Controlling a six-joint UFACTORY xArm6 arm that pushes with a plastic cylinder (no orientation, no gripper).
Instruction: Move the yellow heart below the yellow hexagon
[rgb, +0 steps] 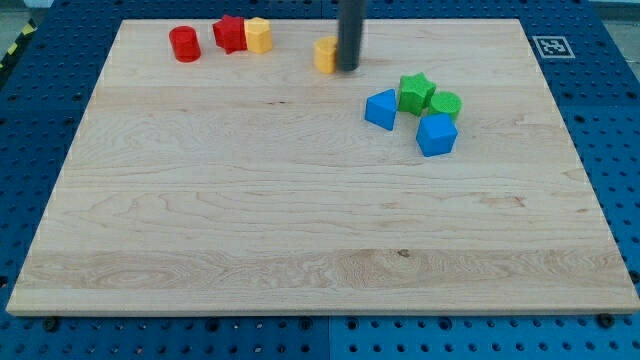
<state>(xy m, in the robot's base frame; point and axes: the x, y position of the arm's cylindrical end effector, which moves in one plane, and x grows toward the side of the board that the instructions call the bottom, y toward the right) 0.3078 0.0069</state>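
The yellow heart (325, 54) lies near the view's top, a little right of the middle. My tip (348, 69) stands right against the heart's right side and hides part of it. The yellow hexagon (259, 35) sits further left near the top edge, touching a red star (230, 33) on its left. The heart is to the right of the hexagon and slightly lower.
A red cylinder (184, 44) stands at the top left. To the right of the middle is a cluster: a blue triangle (380, 109), a green star (415, 93), a green cylinder (446, 104) and a blue cube-like block (436, 134). The wooden board (300, 230) lies on a blue pegboard table.
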